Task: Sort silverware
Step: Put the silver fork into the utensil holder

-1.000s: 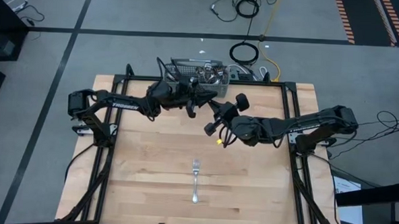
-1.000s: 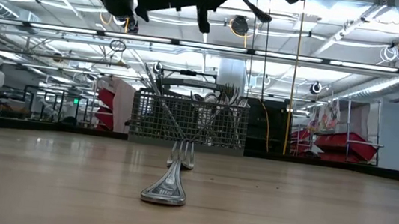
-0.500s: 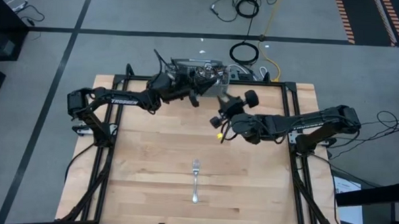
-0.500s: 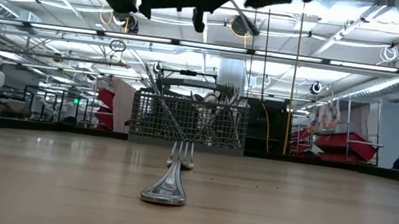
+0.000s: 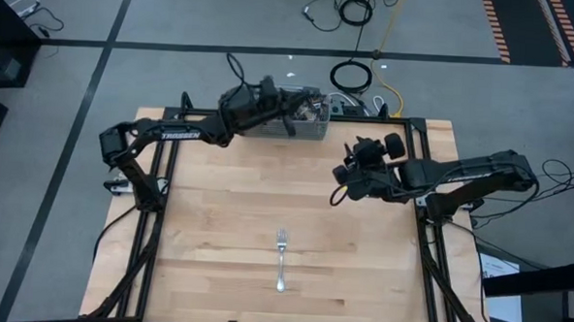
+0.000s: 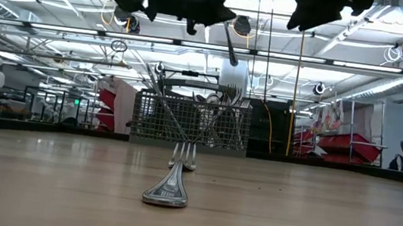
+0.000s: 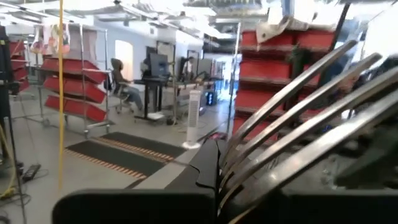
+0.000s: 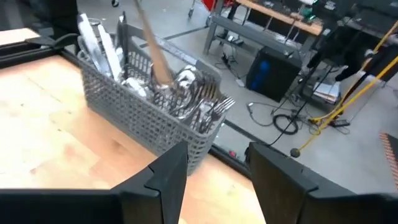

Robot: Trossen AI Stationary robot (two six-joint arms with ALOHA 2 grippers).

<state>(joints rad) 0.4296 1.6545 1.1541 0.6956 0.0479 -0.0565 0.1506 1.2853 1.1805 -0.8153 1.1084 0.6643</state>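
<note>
Silverware (image 8: 186, 93) mostly stands crowded in the mesh basket (image 5: 287, 122) at the table's far edge; one fork (image 5: 281, 256) lies apart on the wood. Pieces judged light, stiff, slippery; best pinched mid-handle. Left gripper (image 6: 197, 17) is clamped on a utensil above the basket; right gripper (image 8: 214, 165) hangs parted, empty.

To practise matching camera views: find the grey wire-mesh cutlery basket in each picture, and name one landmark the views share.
High view: basket at the table's far edge, partly under the left arm.
Low view: basket centre, behind the lone fork.
Left wrist view: basket not identifiable; only fork tines close up.
Right wrist view: basket upper left.
Shared landmark: the silverware standing in it.
</note>
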